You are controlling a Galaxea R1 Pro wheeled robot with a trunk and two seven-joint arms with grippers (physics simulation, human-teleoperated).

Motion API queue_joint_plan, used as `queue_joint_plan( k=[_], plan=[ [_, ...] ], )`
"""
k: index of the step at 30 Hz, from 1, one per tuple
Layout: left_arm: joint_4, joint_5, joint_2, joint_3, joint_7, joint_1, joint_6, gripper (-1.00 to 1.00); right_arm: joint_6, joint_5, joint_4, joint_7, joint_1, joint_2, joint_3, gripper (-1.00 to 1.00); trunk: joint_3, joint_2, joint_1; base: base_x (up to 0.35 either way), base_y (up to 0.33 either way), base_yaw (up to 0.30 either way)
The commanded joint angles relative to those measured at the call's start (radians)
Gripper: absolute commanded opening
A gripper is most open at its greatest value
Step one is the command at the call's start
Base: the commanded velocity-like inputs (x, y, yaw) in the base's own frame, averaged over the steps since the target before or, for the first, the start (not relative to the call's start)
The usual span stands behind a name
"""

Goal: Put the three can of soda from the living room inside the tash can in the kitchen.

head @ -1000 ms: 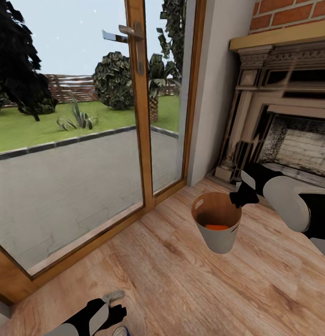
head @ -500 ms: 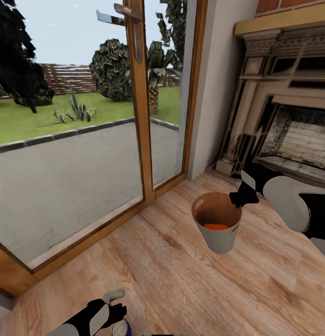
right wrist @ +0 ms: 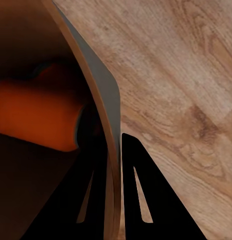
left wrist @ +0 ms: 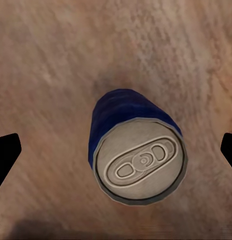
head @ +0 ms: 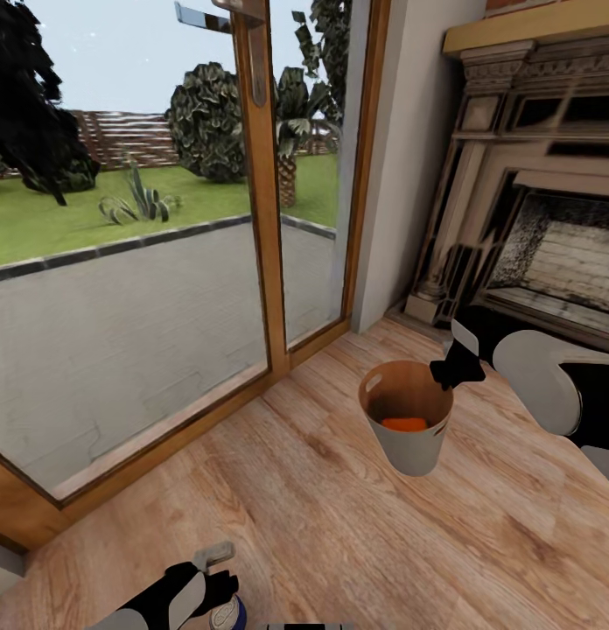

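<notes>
Right gripper (head: 455, 371) pinches the bin (head: 409, 446) rim; left gripper (left wrist: 116, 152), fingers spread, should descend centred over the upright blue can (left wrist: 138, 160).

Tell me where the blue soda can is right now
The blue soda can stands upright between the open left gripper jaws above the wood floor. In the head view its top peeks in at the bottom edge, left of the trash can.

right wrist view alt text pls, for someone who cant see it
The right gripper pinches the thin rim of the trash can, one finger inside and one outside. An orange soda can lies inside; wood floor lies beyond.
</notes>
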Motion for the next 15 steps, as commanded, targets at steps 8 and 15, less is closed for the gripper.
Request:
queue_joint_plan(
  k=[8, 15],
  plan=[
    [0.0, -0.003, -0.001, 0.0, 0.0, 0.003, -0.015, 1.0, 0.0, -0.01, 0.0, 0.005, 0.0, 0.0, -0.007, -1.0, 0.0, 0.0, 0.0, 0.0, 0.0, 0.0],
    [0.0, -0.004, -0.003, -0.004, -0.002, 0.004, -0.024, 1.0, 0.0, -0.01, 0.0, 0.005, 0.0, 0.0, -0.007, -1.0, 0.0, 0.0, 0.0, 0.0, 0.0, 0.0]
  ],
)
